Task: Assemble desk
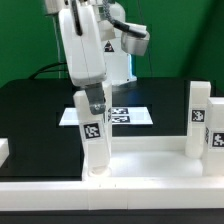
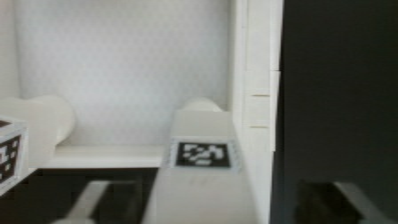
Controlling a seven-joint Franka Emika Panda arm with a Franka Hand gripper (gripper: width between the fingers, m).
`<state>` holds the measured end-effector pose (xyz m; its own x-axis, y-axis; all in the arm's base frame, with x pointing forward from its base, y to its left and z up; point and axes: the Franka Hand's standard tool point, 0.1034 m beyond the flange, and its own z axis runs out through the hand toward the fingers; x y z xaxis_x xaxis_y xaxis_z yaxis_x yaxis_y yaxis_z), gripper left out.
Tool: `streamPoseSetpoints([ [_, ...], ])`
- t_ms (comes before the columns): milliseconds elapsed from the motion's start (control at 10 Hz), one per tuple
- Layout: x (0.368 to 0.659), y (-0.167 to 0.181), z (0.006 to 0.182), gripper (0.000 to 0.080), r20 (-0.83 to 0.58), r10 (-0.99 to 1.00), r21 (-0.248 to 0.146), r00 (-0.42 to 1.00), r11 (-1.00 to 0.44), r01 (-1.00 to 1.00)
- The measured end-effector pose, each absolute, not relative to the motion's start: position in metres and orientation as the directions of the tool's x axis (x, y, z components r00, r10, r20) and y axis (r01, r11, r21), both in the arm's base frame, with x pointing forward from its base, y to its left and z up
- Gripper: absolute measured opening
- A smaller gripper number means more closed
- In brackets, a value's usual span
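Observation:
The desk slab (image 1: 150,165) lies across the front of the exterior view, white with a raised rim. One square white leg (image 1: 94,135) with a tag leans to the left in a socket near its left part. A second leg (image 1: 200,118) stands upright at the slab's right end. My gripper (image 1: 92,103) straddles the top of the first leg. In the wrist view the leg (image 2: 210,140) runs between my fingers (image 2: 93,203) with a dark gap on each side, so the gripper (image 2: 217,195) is open. The slab's inner face (image 2: 125,70) fills the background.
The marker board (image 1: 128,116) lies on the black table behind the slab. A small white piece (image 1: 3,150) shows at the exterior view's left edge. Another square white leg with a tag (image 2: 32,125) stands beside the leg in the wrist view.

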<state>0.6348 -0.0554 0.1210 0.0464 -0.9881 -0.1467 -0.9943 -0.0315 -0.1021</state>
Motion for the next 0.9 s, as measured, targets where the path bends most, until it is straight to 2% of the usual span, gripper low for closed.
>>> streamPoseSetpoints([
  [100,0.635,-0.052,0.121,0.0623,-0.085,-0.953,-0.108,0.292,-0.282,-0.953],
  [300,0.632,-0.046,0.119,0.0645,-0.038,-0.801,-0.108,0.597,-0.591,-0.799],
  [700,0.631,-0.049,0.118,0.0648,-0.005,-0.590,-0.111,0.807,-0.802,-0.587],
  [900,0.626,-0.065,0.114,0.0648,0.012,-0.448,-0.107,0.894,-0.890,-0.444],
])
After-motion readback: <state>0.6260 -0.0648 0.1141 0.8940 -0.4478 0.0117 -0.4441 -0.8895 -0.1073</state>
